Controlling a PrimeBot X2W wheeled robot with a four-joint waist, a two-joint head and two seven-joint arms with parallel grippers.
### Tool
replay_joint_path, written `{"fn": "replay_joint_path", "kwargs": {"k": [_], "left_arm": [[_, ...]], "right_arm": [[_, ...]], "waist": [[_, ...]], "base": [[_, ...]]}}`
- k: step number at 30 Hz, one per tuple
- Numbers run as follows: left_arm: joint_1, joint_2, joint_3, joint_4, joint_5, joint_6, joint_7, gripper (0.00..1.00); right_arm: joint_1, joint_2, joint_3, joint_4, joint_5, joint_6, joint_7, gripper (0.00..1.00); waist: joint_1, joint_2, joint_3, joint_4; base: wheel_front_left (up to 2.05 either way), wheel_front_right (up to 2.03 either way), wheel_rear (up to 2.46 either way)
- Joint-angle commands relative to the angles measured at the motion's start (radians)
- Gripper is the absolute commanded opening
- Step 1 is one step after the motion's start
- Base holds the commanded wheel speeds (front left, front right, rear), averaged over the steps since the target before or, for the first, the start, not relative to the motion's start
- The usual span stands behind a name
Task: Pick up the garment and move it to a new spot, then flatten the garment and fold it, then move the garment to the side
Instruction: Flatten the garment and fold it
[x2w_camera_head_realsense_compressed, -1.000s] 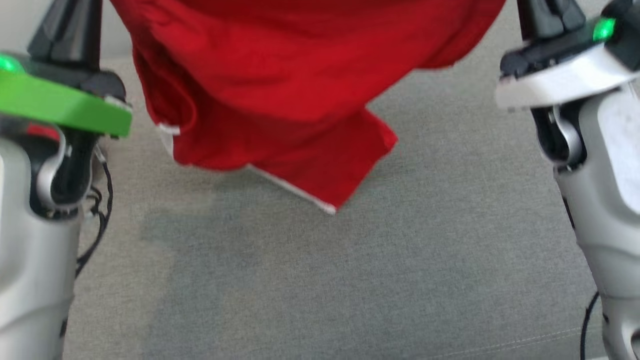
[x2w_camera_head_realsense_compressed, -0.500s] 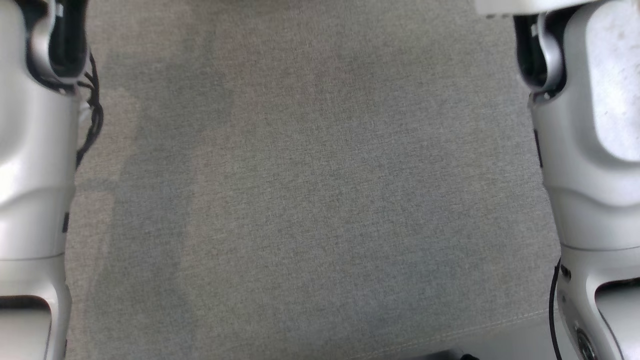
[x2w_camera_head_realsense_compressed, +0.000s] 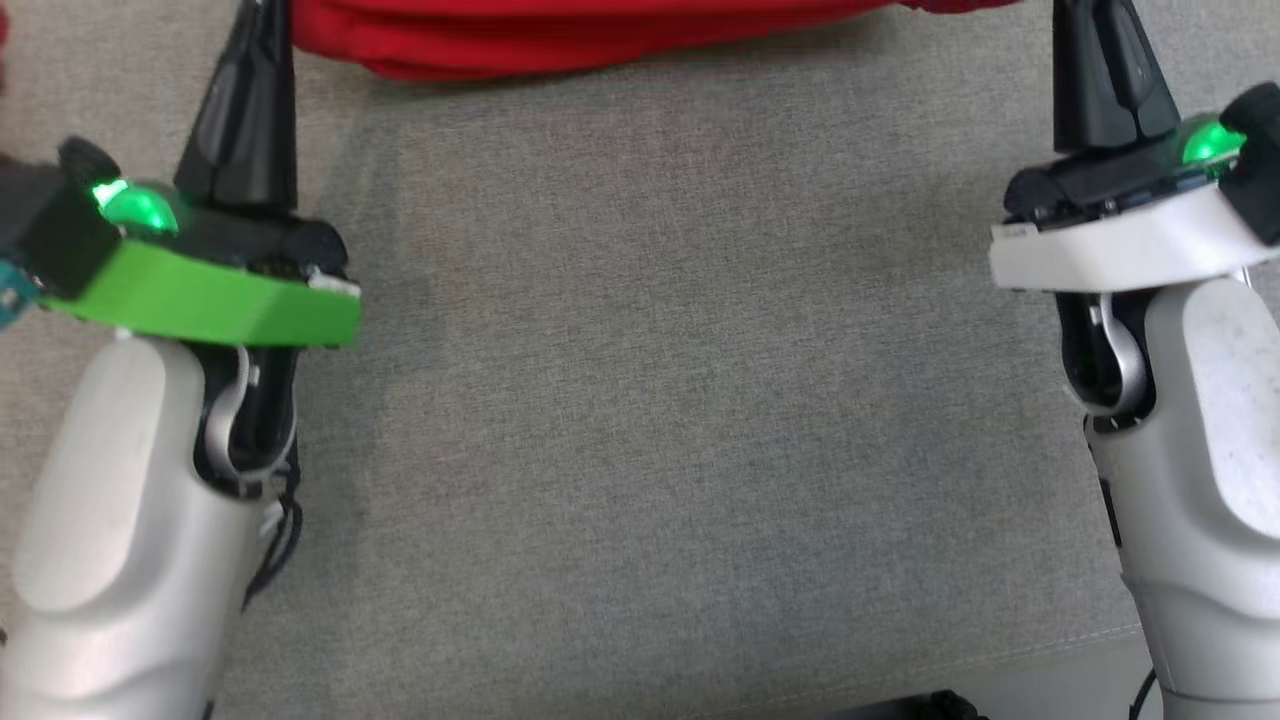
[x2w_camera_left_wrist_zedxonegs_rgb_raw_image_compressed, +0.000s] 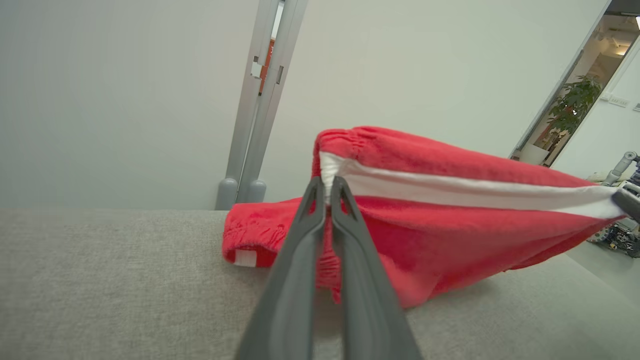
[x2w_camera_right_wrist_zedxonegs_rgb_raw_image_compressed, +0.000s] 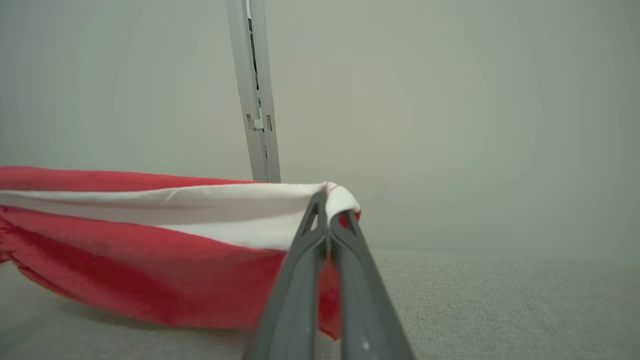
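Note:
The garment (x2w_camera_left_wrist_zedxonegs_rgb_raw_image_compressed: 450, 225) is red with a white side stripe and an elastic waistband. It is stretched between my two grippers, and its lower part sags onto the grey cushion. My left gripper (x2w_camera_left_wrist_zedxonegs_rgb_raw_image_compressed: 327, 182) is shut on the waistband end by the white stripe. At the opposite end my right gripper (x2w_camera_right_wrist_zedxonegs_rgb_raw_image_compressed: 327, 200) is shut on a white-edged corner of the garment (x2w_camera_right_wrist_zedxonegs_rgb_raw_image_compressed: 125, 260). In the head view the garment (x2w_camera_head_realsense_compressed: 600, 40) is a red band along the top edge. There the left gripper (x2w_camera_head_realsense_compressed: 262, 30) and right gripper (x2w_camera_head_realsense_compressed: 1085, 20) point up at either side of it, their tips cut off by the frame.
A grey fabric cushion (x2w_camera_head_realsense_compressed: 650, 400) spreads between my arms, with a seam (x2w_camera_head_realsense_compressed: 1000, 650) near its front edge. Behind it a pale wall rises with a vertical metal post (x2w_camera_left_wrist_zedxonegs_rgb_raw_image_compressed: 255, 125). A doorway with a plant (x2w_camera_left_wrist_zedxonegs_rgb_raw_image_compressed: 575, 105) lies off to one side.
The head camera has shifted between frames. A second ago the garment hung bunched with a corner drooping; now it shows as a flat band at the top edge. Both grippers stay shut.

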Motion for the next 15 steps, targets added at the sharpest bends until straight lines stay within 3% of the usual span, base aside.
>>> {"fn": "replay_joint_path", "kwargs": {"k": [1, 15], "left_arm": [[0.054, -0.001, 0.008, -0.034, 0.020, -0.004, -0.003, 0.00], [0.471, -0.113, 0.042, -0.238, 0.107, -0.004, -0.002, 0.00]], "right_arm": [[0.043, -0.007, -0.010, -0.025, 0.010, -0.001, -0.003, 0.00], [0.411, 0.006, -0.075, -0.218, 0.045, -0.001, -0.003, 0.00]], "waist": [[0.0000, 0.0000, -0.046, 0.038], [0.0000, 0.0000, -0.249, 0.064]], "base": [[0.00, 0.00, 0.00], [0.00, 0.00, 0.00]]}}
